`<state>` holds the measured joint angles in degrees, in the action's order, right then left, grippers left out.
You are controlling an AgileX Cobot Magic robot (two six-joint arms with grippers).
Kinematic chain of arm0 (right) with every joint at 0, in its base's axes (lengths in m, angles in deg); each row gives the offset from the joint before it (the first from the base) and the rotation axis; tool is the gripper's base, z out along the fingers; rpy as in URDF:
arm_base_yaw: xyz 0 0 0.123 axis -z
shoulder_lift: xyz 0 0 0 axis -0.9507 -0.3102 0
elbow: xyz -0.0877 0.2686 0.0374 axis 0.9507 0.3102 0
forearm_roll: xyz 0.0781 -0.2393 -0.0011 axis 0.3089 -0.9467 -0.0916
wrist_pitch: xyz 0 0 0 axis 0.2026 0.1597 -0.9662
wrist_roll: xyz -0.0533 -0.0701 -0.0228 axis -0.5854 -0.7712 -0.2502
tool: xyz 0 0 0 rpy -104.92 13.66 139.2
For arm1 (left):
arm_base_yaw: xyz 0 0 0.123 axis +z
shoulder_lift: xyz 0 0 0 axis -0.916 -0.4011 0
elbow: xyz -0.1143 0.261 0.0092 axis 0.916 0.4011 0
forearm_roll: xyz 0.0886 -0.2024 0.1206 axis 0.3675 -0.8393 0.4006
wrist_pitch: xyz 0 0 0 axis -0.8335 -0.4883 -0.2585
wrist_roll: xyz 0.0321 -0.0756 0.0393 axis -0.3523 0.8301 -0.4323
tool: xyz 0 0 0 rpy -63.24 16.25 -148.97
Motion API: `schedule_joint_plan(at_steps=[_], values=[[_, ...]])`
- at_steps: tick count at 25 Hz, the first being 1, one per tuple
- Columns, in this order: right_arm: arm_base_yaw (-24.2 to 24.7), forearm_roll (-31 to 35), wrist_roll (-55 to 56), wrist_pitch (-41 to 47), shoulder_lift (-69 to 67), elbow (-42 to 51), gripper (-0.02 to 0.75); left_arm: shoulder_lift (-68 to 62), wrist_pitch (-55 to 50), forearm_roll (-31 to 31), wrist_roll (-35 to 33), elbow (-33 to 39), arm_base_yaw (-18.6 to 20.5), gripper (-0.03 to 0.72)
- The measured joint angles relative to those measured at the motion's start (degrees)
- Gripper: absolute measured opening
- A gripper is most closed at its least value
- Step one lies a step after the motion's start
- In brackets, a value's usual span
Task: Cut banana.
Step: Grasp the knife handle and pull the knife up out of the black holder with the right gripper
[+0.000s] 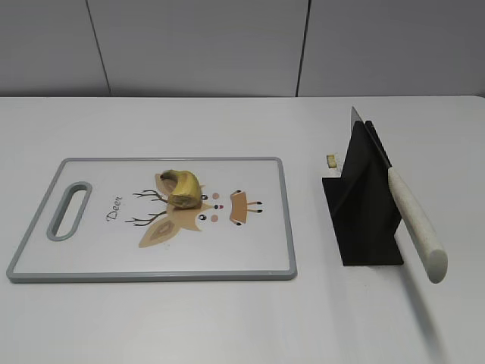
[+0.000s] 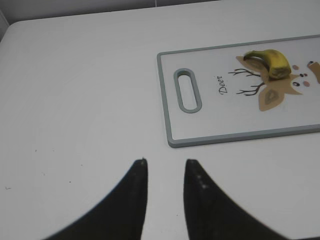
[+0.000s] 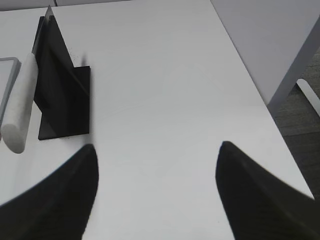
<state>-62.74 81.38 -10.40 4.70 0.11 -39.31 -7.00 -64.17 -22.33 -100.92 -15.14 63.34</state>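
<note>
- While neither arm shows in the exterior view, the layout reads as a prepared station: a short, curved yellow banana piece [image 1: 183,188] lies near the middle of the white, grey-rimmed plastic cutting board [image 1: 91,262], over its deer print. Well apart to the right, a knife with a cream handle [image 1: 415,224] leans in a black angled stand [image 1: 365,220], handle sticking out toward the near edge, probably so a gripper can take it cleanly. Everything sits on the white table [image 1: 227,326].
- Left wrist view: the left gripper [image 2: 165,165] hangs above bare table short of the board's handle-slot end, its dark fingers a narrow gap apart, holding nothing. Banana untouched, far side of the board from here. Likely placed to steady board or fruit.
- Right wrist view: the right gripper [image 3: 157,152] has its fingers spread wide, empty, over bare table to the right of the stand. Knife handle sits ahead and to its left; the wide spread suits taking that handle. Cutting not yet begun.
</note>
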Motion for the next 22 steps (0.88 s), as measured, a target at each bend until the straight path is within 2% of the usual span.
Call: schedule_joint_plan(at_steps=[7, 9, 15, 18, 22], values=[[0.00, 0.05, -0.62, 3.86, -5.30, -2.98, 0.565, 0.00, 0.00, -0.13, 0.00, 0.00, 0.00, 0.284], [0.00, 0.05, -0.98, 5.40, -8.37, -5.10, 0.565, 0.00, 0.00, -0.42, 0.00, 0.00, 0.00, 0.338], [0.00, 0.60, -1.36, 8.60, -14.88, -10.24, 0.565, 0.00, 0.00, -0.93, 0.00, 0.00, 0.00, 0.614], [-0.17, 2.84, -2.45, 9.51, -16.02, -11.26, 0.565, 0.00, 0.00, -0.97, 0.00, 0.00, 0.00, 0.643], [-2.20, 4.72, -2.69, 9.78, -16.68, -11.31, 0.565, 0.00, 0.00, -0.97, 0.00, 0.00, 0.00, 0.631]])
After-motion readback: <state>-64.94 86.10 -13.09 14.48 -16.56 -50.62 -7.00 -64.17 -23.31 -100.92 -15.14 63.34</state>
